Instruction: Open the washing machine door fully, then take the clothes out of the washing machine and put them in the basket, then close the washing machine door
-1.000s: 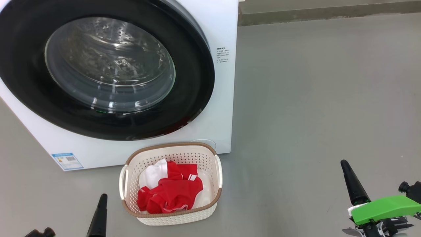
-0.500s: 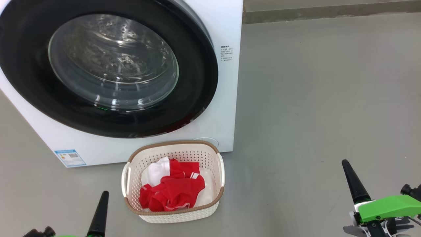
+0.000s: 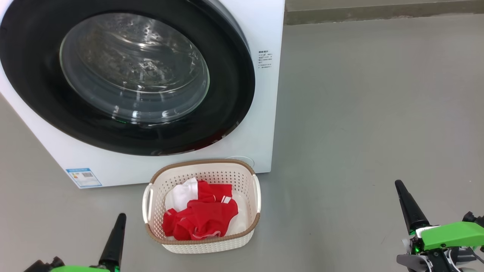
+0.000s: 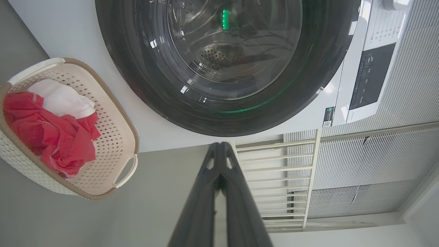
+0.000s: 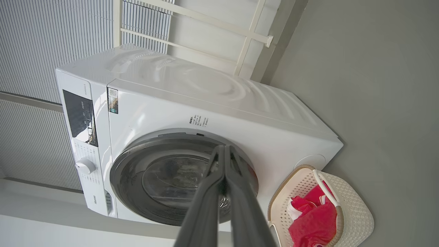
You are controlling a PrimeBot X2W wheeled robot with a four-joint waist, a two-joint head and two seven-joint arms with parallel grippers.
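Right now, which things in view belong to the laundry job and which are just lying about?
Job:
washing machine
washing machine door, shut
clothes, in the basket
basket
left pincer and right pincer, both shut, empty

Lying about:
white rack
ribbed wall panel
grey floor

The right gripper (image 3: 397, 183) and left gripper (image 3: 121, 216) both carry long, tapering matte-black fingers (image 3: 410, 211) (dark grey, with small slots near the tips, in the wrist views). A bright green shell (image 3: 452, 234) caps the right wrist's black-and-silver hardware (image 3: 410, 261).
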